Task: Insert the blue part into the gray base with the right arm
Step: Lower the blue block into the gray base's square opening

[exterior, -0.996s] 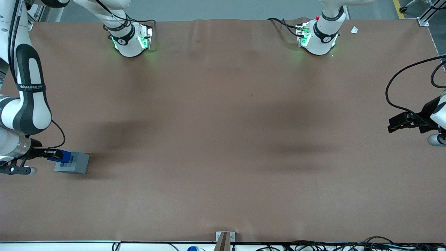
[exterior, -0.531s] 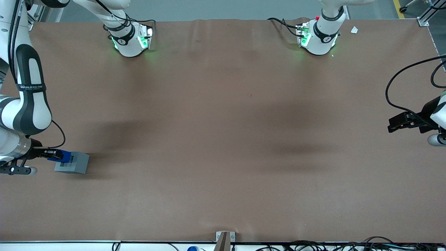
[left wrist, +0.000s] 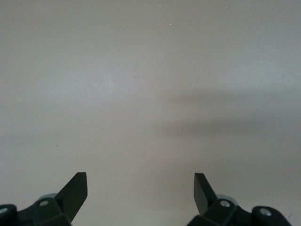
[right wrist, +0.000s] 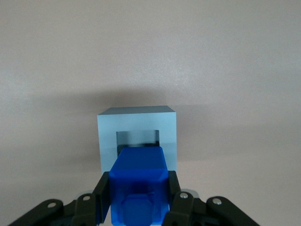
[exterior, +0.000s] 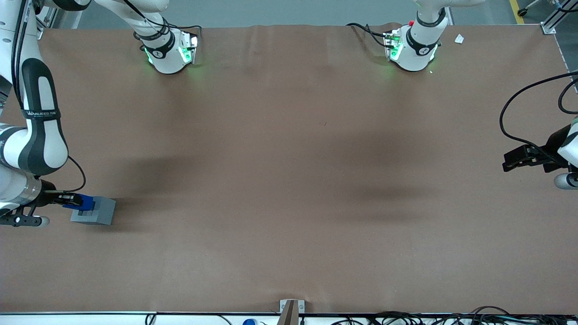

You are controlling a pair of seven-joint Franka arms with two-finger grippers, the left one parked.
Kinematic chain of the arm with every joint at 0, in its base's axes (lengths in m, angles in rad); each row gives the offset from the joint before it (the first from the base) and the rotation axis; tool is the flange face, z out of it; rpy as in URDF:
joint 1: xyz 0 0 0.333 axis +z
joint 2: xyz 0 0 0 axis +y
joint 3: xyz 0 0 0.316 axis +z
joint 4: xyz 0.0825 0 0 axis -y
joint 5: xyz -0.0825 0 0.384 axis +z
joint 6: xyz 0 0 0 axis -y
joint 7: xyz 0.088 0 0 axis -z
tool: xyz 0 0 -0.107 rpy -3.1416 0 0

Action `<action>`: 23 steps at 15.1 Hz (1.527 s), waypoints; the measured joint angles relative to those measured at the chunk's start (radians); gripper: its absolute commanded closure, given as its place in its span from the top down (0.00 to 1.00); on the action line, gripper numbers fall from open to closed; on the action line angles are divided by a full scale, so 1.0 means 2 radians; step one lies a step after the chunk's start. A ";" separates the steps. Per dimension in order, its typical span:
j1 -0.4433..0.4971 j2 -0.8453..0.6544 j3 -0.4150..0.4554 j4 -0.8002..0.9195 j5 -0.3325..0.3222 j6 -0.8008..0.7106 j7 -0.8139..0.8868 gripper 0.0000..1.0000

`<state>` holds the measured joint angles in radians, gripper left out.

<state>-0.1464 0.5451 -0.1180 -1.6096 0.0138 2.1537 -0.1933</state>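
The gray base [exterior: 95, 211] sits on the brown table at the working arm's end; it also shows in the right wrist view [right wrist: 136, 127], its square recess facing up. My right arm's gripper [exterior: 80, 201] is shut on the blue part [exterior: 81, 201] and holds it just above the base's edge nearest the arm. In the right wrist view the blue part [right wrist: 138, 181] sits between the two black fingers [right wrist: 181, 202], its stud toward the camera, overlapping the near rim of the recess.
The brown table [exterior: 289, 180] stretches toward the parked arm's end. Two arm bases [exterior: 169, 49] with green lights stand farthest from the front camera. A small metal bracket [exterior: 291, 309] sits at the table edge nearest the front camera.
The right arm has shifted very slightly; the blue part stays held over the gray base's edge. Nothing else has moved.
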 measured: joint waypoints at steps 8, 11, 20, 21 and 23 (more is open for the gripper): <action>0.000 0.011 0.002 0.015 0.000 0.000 0.000 0.01; 0.000 0.011 0.002 0.016 0.000 0.000 0.000 0.01; 0.000 0.017 0.003 0.019 0.000 0.000 0.000 0.01; 0.000 0.017 0.003 0.020 0.000 0.000 0.000 0.01; 0.000 0.018 0.003 0.021 0.000 0.000 0.000 0.01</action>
<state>-0.1463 0.5810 -0.1114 -1.5681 0.0138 2.1547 -0.1935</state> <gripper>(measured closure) 0.489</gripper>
